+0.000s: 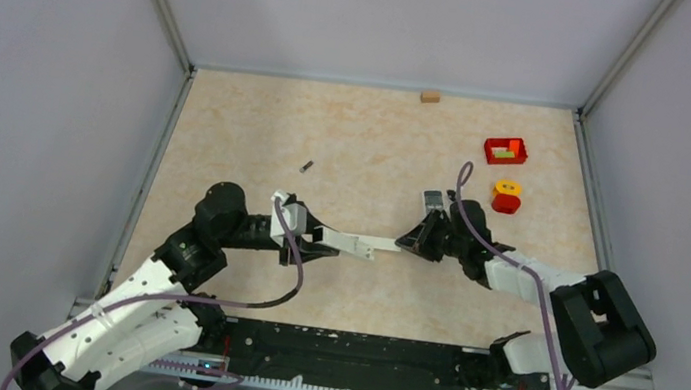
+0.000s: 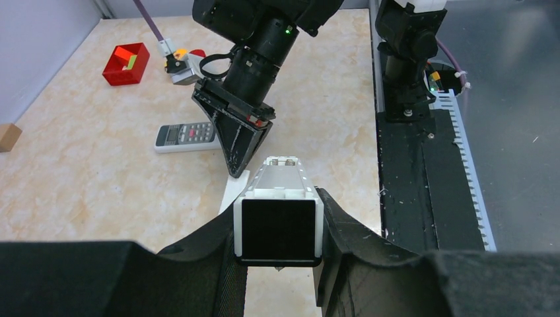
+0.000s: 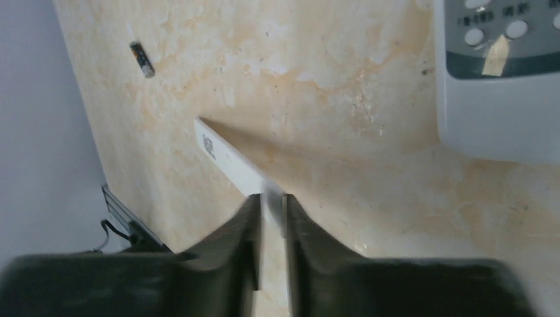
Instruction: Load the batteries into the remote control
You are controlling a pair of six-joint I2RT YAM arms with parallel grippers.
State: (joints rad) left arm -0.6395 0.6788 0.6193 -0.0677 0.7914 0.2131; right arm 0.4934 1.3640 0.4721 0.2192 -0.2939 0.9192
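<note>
The remote control (image 1: 433,202) (image 2: 187,137) (image 3: 502,79), a small white handset with grey buttons, lies flat on the table just behind my right gripper. One dark battery (image 1: 306,165) (image 3: 142,59) lies alone further left. My left gripper (image 1: 324,237) (image 2: 277,231) is shut on a long white bar (image 1: 355,244) (image 2: 279,198) with a black end face, held level above the table. My right gripper (image 1: 406,243) (image 2: 238,170) (image 3: 271,205) is low over the table, well below the bar, shut on a thin white strip (image 3: 228,158) (image 2: 232,195) with a small label.
A red tray (image 1: 505,152) (image 2: 125,64) and a yellow-topped red cylinder (image 1: 507,196) stand at the back right. A small wooden block (image 1: 430,96) (image 2: 8,137) sits by the back wall. The black base rail (image 1: 350,357) runs along the near edge, and walls enclose the table.
</note>
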